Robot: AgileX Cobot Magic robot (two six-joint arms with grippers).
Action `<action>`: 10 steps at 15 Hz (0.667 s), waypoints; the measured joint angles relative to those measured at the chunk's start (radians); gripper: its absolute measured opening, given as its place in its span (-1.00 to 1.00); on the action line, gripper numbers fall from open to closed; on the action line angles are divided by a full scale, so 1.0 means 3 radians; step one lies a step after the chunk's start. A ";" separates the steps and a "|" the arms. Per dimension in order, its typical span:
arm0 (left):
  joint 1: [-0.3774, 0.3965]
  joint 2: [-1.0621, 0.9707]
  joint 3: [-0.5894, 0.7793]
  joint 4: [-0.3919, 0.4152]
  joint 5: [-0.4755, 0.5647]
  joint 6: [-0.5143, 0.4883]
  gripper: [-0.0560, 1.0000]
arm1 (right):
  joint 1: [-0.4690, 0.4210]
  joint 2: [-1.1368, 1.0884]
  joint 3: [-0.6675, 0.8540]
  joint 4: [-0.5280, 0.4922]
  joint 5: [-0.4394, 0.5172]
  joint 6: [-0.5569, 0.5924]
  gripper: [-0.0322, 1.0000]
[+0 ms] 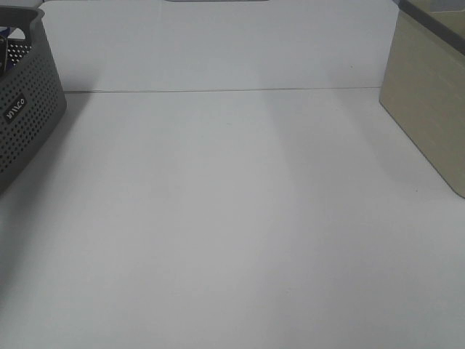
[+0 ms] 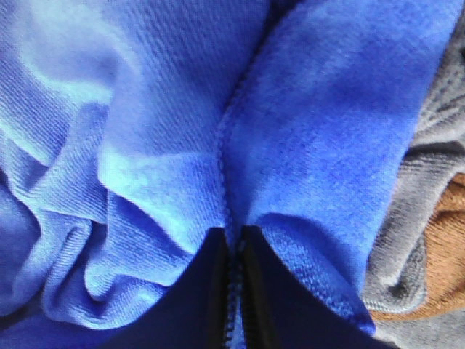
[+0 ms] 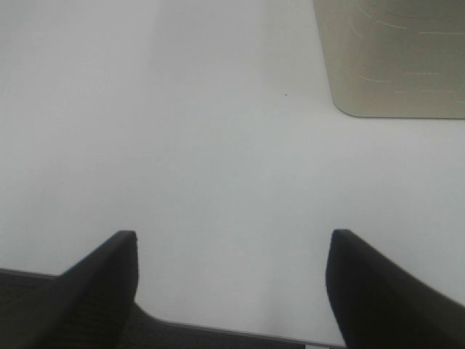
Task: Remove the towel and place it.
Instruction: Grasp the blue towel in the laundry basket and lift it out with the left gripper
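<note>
The towel [image 2: 145, 145], royal-blue and plush, fills most of the left wrist view in crumpled folds. A stitched edge runs down its middle. My left gripper [image 2: 232, 236] is shut on the towel, and its two dark fingers [image 2: 196, 298] pinch that stitched edge between them. The exterior high view shows neither gripper and only a little of the grey basket's inside. My right gripper [image 3: 232, 236] hangs open above the bare white table [image 3: 182, 131] with nothing between its fingers.
A grey cloth [image 2: 429, 182] and an orange-brown cloth [image 2: 443, 247] lie beside the towel. The perforated grey basket stands at the table's left edge. A beige box [image 1: 429, 94] [image 3: 392, 58] stands at the right. The white table [image 1: 232, 218] spreads between them.
</note>
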 joint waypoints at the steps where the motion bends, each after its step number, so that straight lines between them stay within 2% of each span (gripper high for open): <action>1: 0.0000 0.0000 0.0000 0.0000 0.0007 -0.0003 -0.79 | 0.0000 0.0000 0.0000 0.0000 0.0000 0.0000 0.44; 3: 0.0000 0.0000 0.0000 0.0040 0.0050 -0.0007 -0.89 | 0.0000 0.0000 0.0000 0.0000 0.0000 0.0000 0.44; 10: 0.0000 -0.0287 0.0000 0.0100 0.0160 -0.0007 -0.89 | 0.0000 0.0000 0.0000 0.0000 0.0000 0.0000 0.44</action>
